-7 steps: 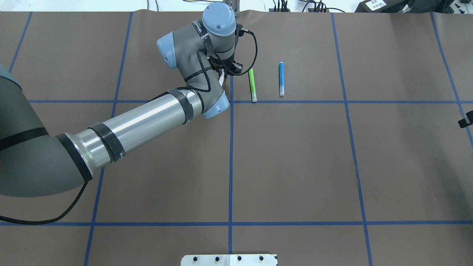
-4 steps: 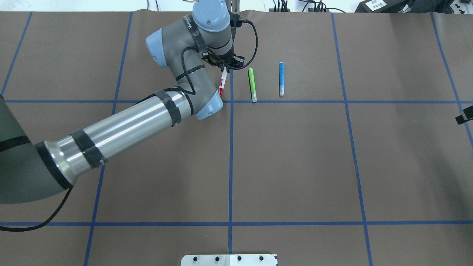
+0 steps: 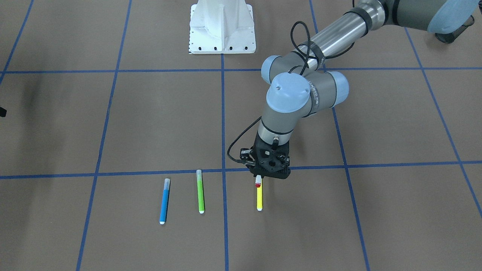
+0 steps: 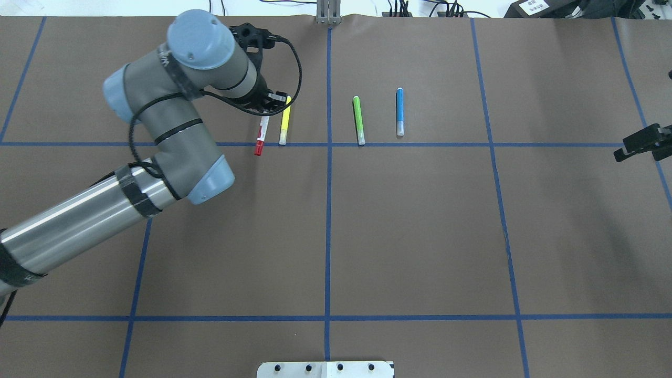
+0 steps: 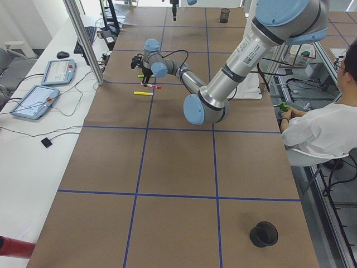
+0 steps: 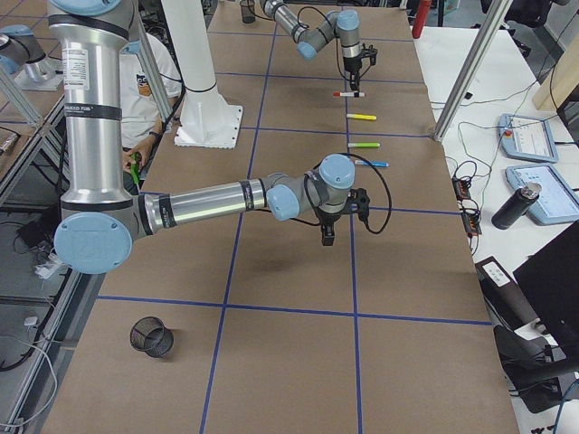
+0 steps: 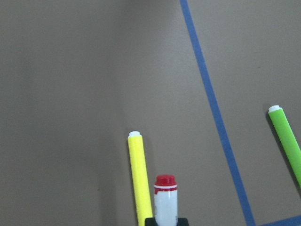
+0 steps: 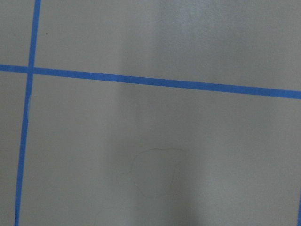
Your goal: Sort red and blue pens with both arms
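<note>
– Brown paper taped into blue squares is covering the table (image 4: 420, 236). Why is the left gripper (image 4: 272, 101) hanging where it is?

– It is hovering over the far row of markers because it is holding the red pen (image 4: 261, 135), one of the two to be sorted. Its jaws are pressed together on the white barrel, and a red end is sticking out ahead of them, as the wrist view is showing.

– Is the pen touching anything else?

– Seemingly not. The yellow marker (image 4: 284, 122) is lying just beneath and beside the gripper, nearly parallel with the held pen. Judging by the side views, the pen is hanging clear of it and of the paper.

– And the rest of the row?

– The green marker (image 4: 358, 119) is lying farther out from that gripper, on the side toward the other arm. The blue pen (image 4: 399, 111) is lying beyond it, well apart from either hand and untouched.

– What is the right gripper (image 4: 641, 143) doing?

– It is hovering over bare paper, far from the row. Its wrist camera is showing only tape lines, so nothing is in it. Whether its jaws are spread or together cannot be told.

– So the work is being split?

– Probably: red is going to the left arm, and blue, nearer the right gripper, is likely being left for that one.
</note>
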Robot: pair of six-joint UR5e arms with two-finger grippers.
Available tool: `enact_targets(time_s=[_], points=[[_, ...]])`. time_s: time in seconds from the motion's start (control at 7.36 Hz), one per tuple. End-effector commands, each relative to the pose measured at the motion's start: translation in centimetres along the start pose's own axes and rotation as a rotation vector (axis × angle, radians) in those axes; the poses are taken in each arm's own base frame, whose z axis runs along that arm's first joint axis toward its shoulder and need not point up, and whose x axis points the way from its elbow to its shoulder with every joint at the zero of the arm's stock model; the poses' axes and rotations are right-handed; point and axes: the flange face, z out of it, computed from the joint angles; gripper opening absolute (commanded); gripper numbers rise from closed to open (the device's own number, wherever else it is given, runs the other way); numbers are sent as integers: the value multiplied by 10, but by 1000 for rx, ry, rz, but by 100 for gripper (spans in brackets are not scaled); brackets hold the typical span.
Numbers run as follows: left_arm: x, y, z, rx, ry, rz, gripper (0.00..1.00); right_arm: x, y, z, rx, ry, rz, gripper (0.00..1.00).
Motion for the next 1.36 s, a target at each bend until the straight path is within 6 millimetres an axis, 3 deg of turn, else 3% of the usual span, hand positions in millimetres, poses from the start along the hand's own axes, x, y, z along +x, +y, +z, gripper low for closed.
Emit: enact_targets(time_s=[0.0,0.27,0.41,0.54,0.68,0.81,1.09,1.22], points=[[-113,71,-55,23,-30,-29,0,-52,-17,12,-11,-20,41,100],[-207,103,-98,54,-94,-70,0,-67,-16,21,-12,-14,47,100],[-251,87,-119,104,-126,-40,0,-67,-17,22,3,-1,36,100],[-299,68,-120,48,-114,-119,0,-68,-16,23,2,-2,41,100],[-328,56,-120,-13,-59,-173,0,-70,-16,22,6,-5,50,100],[-349,60,-129,33,-39,-139,0,-71,-16,22,6,-5,48,100],[-431,88,-162,117,-66,-115,0,-75,-15,21,8,-7,42,100],[-469,143,-166,154,-63,-16,0,-76,-15,23,7,-6,40,100]])
